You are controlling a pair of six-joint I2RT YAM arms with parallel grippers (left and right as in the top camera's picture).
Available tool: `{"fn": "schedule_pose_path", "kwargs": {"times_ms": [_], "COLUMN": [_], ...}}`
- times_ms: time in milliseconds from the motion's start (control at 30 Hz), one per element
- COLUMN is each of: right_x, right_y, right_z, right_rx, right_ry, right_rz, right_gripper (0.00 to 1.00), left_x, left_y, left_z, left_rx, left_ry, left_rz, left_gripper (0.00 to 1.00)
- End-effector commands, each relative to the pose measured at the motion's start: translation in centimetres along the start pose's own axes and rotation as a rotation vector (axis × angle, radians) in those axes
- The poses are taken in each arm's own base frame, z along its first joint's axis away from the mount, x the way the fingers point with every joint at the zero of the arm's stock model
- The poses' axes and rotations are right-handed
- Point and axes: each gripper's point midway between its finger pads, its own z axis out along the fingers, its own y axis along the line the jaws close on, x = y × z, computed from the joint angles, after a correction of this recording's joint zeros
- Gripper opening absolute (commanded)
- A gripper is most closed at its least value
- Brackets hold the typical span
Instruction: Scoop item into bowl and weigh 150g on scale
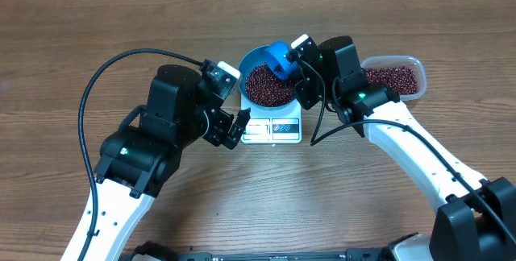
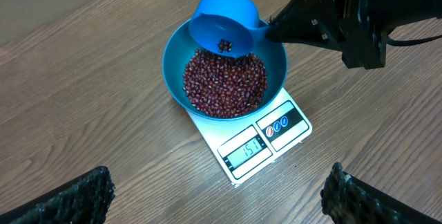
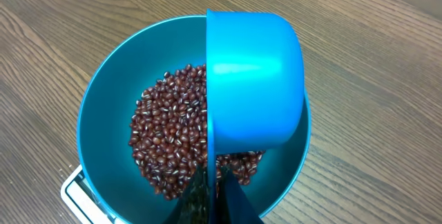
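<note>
**A:** Where do the beans sit?

**B:** Most of the beans (image 2: 224, 86) lie in a loose heap in the blue bowl (image 2: 174, 72), which rests on the white scale (image 2: 280, 128). More fill the clear tub (image 1: 414, 65) off to the right, and a few cling inside the scoop (image 2: 221, 23).

**A:** Who has the scoop?

**B:** The right gripper (image 3: 209, 195) is clamped tight on its handle and holds the cup tilted above the bowl's rim. The left gripper (image 1: 236, 128) hangs just beside the scale with its jaws spread wide, holding nothing.

**A:** How will the beans handle?

**B:** They are probably dry, hard and light. They should pour and roll freely, and a jerk would likely scatter them. Fingers cannot pinch them, so they travel only in the scoop.

**A:** And the scoop itself?

**B:** It looks like stiff, smooth plastic. The handle is the only sensible hold, and a loose grip might let the cup twist.

**A:** The bowl?

**B:** It is smooth and overhangs the small scale, so a nudge could slide it off. If it must be moved, the rim is the place to grip.

**A:** What does the display read?

**B:** It seems to sit about at the target, though the digits are small.
</note>
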Motion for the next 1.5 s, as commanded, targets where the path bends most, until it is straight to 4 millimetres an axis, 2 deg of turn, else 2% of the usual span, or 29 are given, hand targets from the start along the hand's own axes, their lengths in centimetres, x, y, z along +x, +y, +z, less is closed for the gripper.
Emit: {"fn": "schedule_pose_path", "kwargs": {"times_ms": [0,600,733,933,1067,1267,1467], "right_x": [-2.6,-1.8,-0.5,0.0,0.3,1.4,1.5], "right_y": [0.3,0.5,0.7,0.9,1.9,2.1,2.4], "right_z": [-1.6,-1.5,-1.5,-1.4,-0.9,0.3,0.5], "right_rx": [-0.004,-0.01,-0.02,-0.026,-0.091,-0.113,-0.132], "right_ry": [-0.069,-0.04,0.014,0.032,0.038,0.074,0.076], "right_rz": [-0.011,-0.005,0.006,0.01,0.015,0.026,0.027], "right_gripper": [0.04,0.04,0.04,0.04,0.04,0.04,0.04], "left_x": [-0.2,-0.2,-0.2,-0.3,-0.3,-0.3,-0.3], "left_y": [0.0,0.0,0.0,0.0,0.0,0.0,0.0], "left_z": [-0.1,-0.1,-0.1,-0.1,-0.1,-0.1,-0.1], "left_rx": [0.006,0.006,0.006,0.006,0.006,0.006,0.005], "left_ry": [-0.008,-0.008,-0.009,-0.01,-0.01,-0.01,-0.01], "left_rz": [-0.01,-0.01,-0.01,-0.01,-0.01,-0.009,-0.009], "left_gripper": [0.99,1.0,0.99,1.0,1.0,0.99,1.0]}}
